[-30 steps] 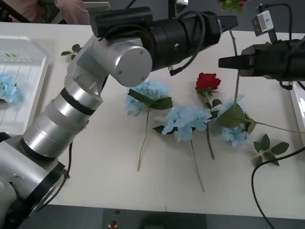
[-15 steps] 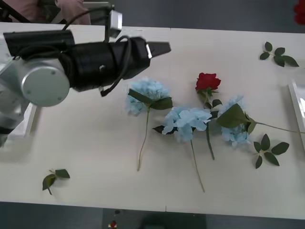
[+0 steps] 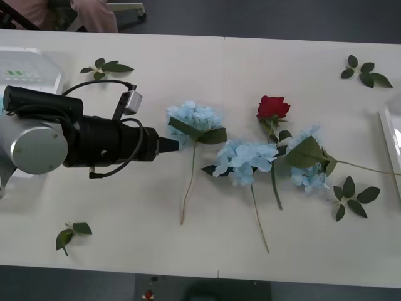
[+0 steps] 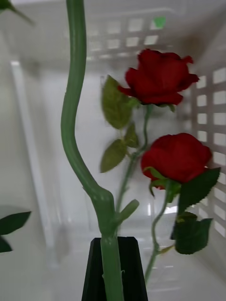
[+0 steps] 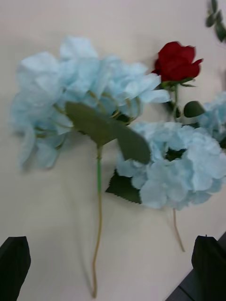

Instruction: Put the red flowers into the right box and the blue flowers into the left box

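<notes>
1. The left gripper (image 5: 113, 263) is spread wide, one black fingertip at each lower corner, above the pale table (image 5: 42, 211)
2. Between the fingertips lie two blue flowers (image 5: 89, 94), heads touching
3. A red flower (image 5: 178, 61) lies just beyond

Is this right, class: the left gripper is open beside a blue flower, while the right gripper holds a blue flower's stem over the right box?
One slip: the right gripper holds a green stem above the right box, where two red flowers lie, as the right wrist view shows; no blue flower there. The left gripper is open beside a blue flower.
</notes>
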Action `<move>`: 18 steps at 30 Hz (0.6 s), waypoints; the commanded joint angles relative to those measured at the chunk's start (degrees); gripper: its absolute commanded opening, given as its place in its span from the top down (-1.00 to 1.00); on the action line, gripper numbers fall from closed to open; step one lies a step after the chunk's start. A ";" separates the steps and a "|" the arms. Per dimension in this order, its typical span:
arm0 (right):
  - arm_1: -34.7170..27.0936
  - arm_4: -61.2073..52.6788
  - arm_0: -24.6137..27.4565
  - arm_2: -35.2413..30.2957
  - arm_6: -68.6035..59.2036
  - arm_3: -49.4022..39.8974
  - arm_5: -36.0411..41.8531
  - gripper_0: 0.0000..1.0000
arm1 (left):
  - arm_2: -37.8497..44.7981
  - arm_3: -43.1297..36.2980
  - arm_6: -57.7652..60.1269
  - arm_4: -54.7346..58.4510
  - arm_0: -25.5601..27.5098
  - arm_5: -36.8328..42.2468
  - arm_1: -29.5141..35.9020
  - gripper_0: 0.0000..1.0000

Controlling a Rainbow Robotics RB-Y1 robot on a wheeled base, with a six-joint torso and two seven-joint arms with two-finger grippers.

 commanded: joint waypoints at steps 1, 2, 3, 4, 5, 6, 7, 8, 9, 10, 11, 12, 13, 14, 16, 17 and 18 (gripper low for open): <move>-1.04 2.42 -1.21 3.38 -0.22 2.79 -4.66 1.00 | -1.38 2.73 -2.29 -3.25 -2.92 1.99 -2.67 -1.00; -0.77 2.51 -1.21 4.87 -0.22 3.58 -6.42 1.00 | -2.61 3.96 -2.20 -4.83 -3.89 2.07 -3.64 -1.00; -0.24 2.60 -1.21 6.19 -0.22 4.29 -7.91 1.00 | -3.84 5.19 -2.20 -6.15 -4.86 2.07 -4.43 -1.00; -0.07 2.60 -1.21 6.72 -0.22 4.55 -8.71 1.00 | -4.28 5.90 -2.20 -6.77 -5.21 1.99 -4.87 -1.00; 0.37 2.60 -1.21 7.95 -0.31 5.34 -10.29 1.00 | -5.24 7.22 -2.20 -8.17 -6.17 2.07 -5.93 -1.00; 0.63 2.60 -1.21 9.18 -0.31 5.96 -11.69 1.00 | -6.04 8.45 -2.29 -9.40 -6.88 1.99 -7.07 -1.00; 0.81 2.60 -1.21 9.80 -0.31 6.31 -12.48 1.00 | -6.39 9.06 -2.20 -9.93 -7.23 1.99 -7.60 -1.00; 1.25 2.60 -1.21 11.11 -0.31 6.92 -13.89 1.00 | -7.00 10.29 -2.20 -11.07 -8.02 1.99 -8.83 -1.00; 1.60 2.68 -1.21 12.34 -0.39 7.80 -15.21 0.95 | -7.71 11.43 -2.20 -12.13 -8.72 1.99 -10.06 -1.00; 1.69 2.68 -1.21 13.05 -0.39 8.24 -15.91 0.89 | -8.06 11.96 -2.12 -12.65 -8.99 1.99 -10.50 -1.00; 2.13 2.77 -1.21 14.10 -0.39 9.12 -17.23 0.73 | -8.50 13.02 -2.12 -13.71 -9.51 2.07 -11.64 -1.00; 2.30 2.77 -1.21 14.89 -0.48 9.91 -18.29 0.38 | -8.94 13.90 -2.03 -14.59 -10.04 2.07 -12.43 -1.00; 2.39 2.77 -1.21 15.24 -0.48 10.26 -18.64 0.10 | -9.02 14.16 -1.94 -15.03 -10.22 2.07 -12.78 -1.00; 2.57 2.77 -1.21 15.60 -0.39 10.61 -19.43 -0.52 | -9.38 14.95 -1.85 -15.91 -10.66 2.07 -13.31 -1.00; 2.74 2.77 -1.21 15.68 -0.31 10.70 -19.60 -1.00 | -10.43 16.53 -1.76 -16.52 -11.89 1.99 -13.84 -1.00; 2.74 2.77 -1.21 15.60 -0.04 10.79 -19.34 -1.00 | -11.31 17.85 -1.68 -16.52 -13.03 2.07 -14.28 -1.00; 2.74 2.51 -1.21 15.60 0.13 10.70 -18.90 -1.00 | -12.01 18.91 -1.68 -16.61 -13.91 2.07 -14.71 -1.00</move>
